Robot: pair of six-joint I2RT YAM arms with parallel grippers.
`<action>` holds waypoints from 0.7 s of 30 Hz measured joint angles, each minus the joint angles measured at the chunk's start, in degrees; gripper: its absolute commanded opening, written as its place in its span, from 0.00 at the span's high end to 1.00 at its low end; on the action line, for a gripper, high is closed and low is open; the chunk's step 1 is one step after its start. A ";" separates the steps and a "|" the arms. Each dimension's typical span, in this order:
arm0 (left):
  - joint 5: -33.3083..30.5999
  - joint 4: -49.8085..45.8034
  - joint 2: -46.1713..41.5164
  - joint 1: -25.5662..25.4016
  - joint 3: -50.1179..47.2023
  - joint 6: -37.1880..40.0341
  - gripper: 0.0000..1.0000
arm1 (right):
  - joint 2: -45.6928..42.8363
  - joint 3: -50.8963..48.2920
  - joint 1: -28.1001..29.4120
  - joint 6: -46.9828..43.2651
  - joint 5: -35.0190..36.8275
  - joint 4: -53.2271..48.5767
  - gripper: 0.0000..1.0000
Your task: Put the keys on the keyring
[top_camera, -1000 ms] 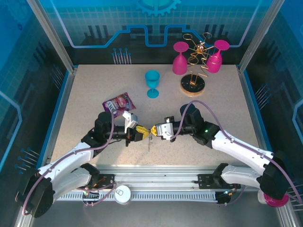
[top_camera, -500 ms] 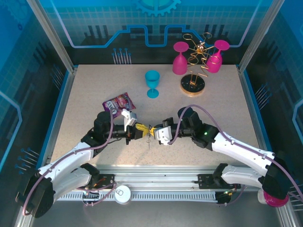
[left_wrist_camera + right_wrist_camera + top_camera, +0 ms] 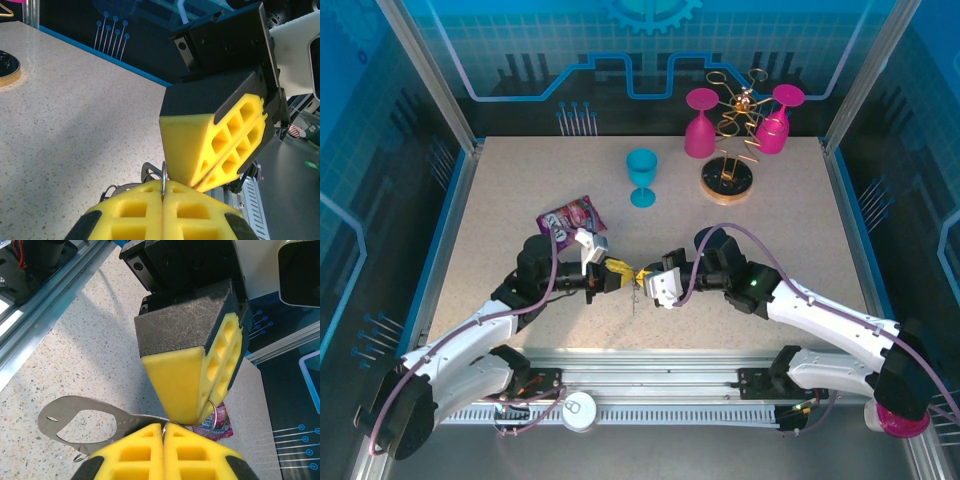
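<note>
At the top view's lower centre, my right gripper (image 3: pixel 647 279) is clenched on the keyring (image 3: pixel 82 421), my left gripper (image 3: pixel 620 272) on a small ring (image 3: pixel 163 177). I'd thread slowly, loosening neither pinch.

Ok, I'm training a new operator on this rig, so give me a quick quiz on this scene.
1. True or false: the left gripper and right gripper both have shut fingers.
2. What flanks the gold wire stand on both sides? A pink goblets B blue goblet C snack packet
3. Fill in: the right gripper pinches the flat metal ____.
Key: 1 true; 2 A; 3 keyring.
</note>
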 measured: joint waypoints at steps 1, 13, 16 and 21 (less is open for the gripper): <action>-0.11 0.35 -0.02 0.02 -0.09 0.02 1.00 | 0.00 0.00 0.00 0.63 -0.09 -0.02 0.64; -4.46 8.37 -3.32 1.07 -1.18 5.05 1.00 | -10.73 -3.13 -3.87 25.20 -4.46 -1.09 0.56; -4.44 10.97 -3.45 1.07 -2.21 6.51 1.00 | -13.11 -4.59 -6.47 36.20 -3.87 2.73 0.63; -3.93 15.91 -3.10 1.07 -3.41 7.58 1.00 | -10.34 -5.09 -7.50 50.47 -6.29 9.99 0.68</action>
